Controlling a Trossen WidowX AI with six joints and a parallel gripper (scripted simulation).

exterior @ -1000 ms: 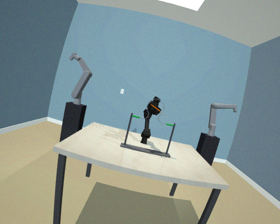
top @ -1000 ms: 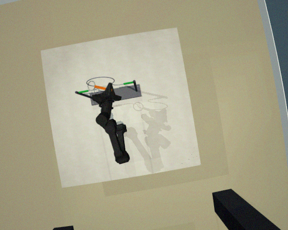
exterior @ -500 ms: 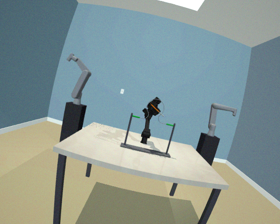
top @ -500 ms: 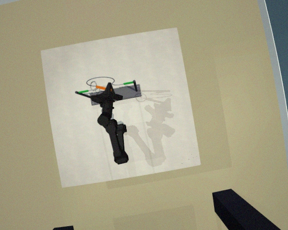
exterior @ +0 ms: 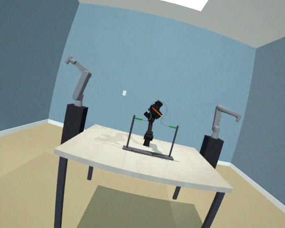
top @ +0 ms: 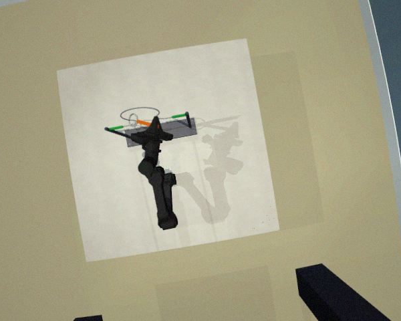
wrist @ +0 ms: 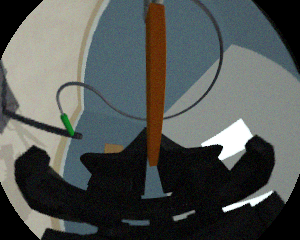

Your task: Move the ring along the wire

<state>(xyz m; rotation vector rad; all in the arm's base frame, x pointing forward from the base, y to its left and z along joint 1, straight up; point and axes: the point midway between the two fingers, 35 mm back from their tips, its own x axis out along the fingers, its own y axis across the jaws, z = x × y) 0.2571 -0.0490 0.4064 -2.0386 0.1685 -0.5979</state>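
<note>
My gripper (top: 156, 126) (exterior: 154, 109) (wrist: 149, 130) is shut on the orange handle (top: 143, 122) (exterior: 156, 112) (wrist: 156, 75), near its end. The thin ring (top: 129, 119) stands beyond the handle at the left side of the wire's big loop in the top view. It looks nearly edge-on in the exterior view and is mostly cut off in the wrist view. The grey wire (top: 140, 107) (exterior: 166, 109) (wrist: 221, 50) appears to run by or through the ring; exact clearance cannot be told. One green part (top: 116, 128) (exterior: 173, 127) is nearer the ring; the other green part (top: 179, 116) (exterior: 138, 118) is farther.
One post (top: 119, 134) (exterior: 173, 141) stands on the ring's side, the other post (top: 188, 120) (exterior: 130, 132) opposite. Both rise from the dark base (top: 180, 129) on the table (top: 100, 207). Two grey arms on black pedestals stand beyond the table in the exterior view.
</note>
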